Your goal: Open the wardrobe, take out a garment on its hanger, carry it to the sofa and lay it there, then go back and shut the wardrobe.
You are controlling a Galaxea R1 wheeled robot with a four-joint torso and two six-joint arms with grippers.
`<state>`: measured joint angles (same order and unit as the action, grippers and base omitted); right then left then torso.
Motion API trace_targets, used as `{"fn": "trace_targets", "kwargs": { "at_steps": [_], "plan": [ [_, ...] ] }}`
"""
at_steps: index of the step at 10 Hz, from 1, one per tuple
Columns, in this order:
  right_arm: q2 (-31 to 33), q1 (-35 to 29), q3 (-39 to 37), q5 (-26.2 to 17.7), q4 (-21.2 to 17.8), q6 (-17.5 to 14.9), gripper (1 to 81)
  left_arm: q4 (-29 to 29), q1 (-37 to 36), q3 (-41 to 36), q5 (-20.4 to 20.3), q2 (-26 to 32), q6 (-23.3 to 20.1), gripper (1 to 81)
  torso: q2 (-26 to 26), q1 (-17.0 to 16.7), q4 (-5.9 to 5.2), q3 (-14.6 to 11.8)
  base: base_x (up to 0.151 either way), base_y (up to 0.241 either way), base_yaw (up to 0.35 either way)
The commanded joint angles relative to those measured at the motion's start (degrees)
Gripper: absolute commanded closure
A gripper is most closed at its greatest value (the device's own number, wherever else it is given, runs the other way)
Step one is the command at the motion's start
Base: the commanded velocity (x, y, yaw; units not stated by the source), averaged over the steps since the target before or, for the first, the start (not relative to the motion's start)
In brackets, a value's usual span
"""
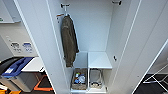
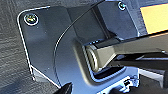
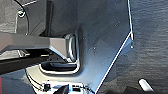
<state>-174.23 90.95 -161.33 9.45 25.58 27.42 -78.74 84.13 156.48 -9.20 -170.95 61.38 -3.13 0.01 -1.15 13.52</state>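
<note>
The wardrobe stands right in front of me in the head view, with both white doors swung wide; the left door and the right door frame its white inside. An olive-brown long-sleeved jacket hangs from a black hook at the upper left of the inside. A second black hook at the upper right carries nothing. Both wrist views look down past the robot's own dark plate at grey carpet.
A white shelf crosses the lower right of the wardrobe. Below it sit a woven basket of small items and a wire basket. A blue-lidded bin stands to the left, a white frame to the right.
</note>
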Motion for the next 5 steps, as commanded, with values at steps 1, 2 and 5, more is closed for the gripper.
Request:
{"fn": "trace_targets", "kwargs": {
  "at_steps": [1, 2, 5],
  "plan": [
    [-0.4, -0.9, 0.2, -2.9, -0.2, -0.2, 1.0, -0.4, -1.3, 0.1, 1.8, 0.3, -0.1, 1.0, 0.0, 0.0, 0.0, 0.0, 0.0, 0.0, 0.0],
    [-1.2, -0.8, 0.2, -2.9, -0.3, 0.0, 1.0, 0.1, -1.2, 0.1, 1.9, 0.6, 0.0, 1.0, 0.0, 0.0, 0.0, 0.0, 0.0, 0.0, 0.0],
    [-2.1, -0.7, 0.2, -2.9, -0.2, 0.2, 1.0, 4.8, 0.5, 0.1, 2.0, 1.6, 8.5, 1.0, 0.0, 0.0, 0.0, 0.0, 0.0, 0.0, 0.0]
  ]
}}
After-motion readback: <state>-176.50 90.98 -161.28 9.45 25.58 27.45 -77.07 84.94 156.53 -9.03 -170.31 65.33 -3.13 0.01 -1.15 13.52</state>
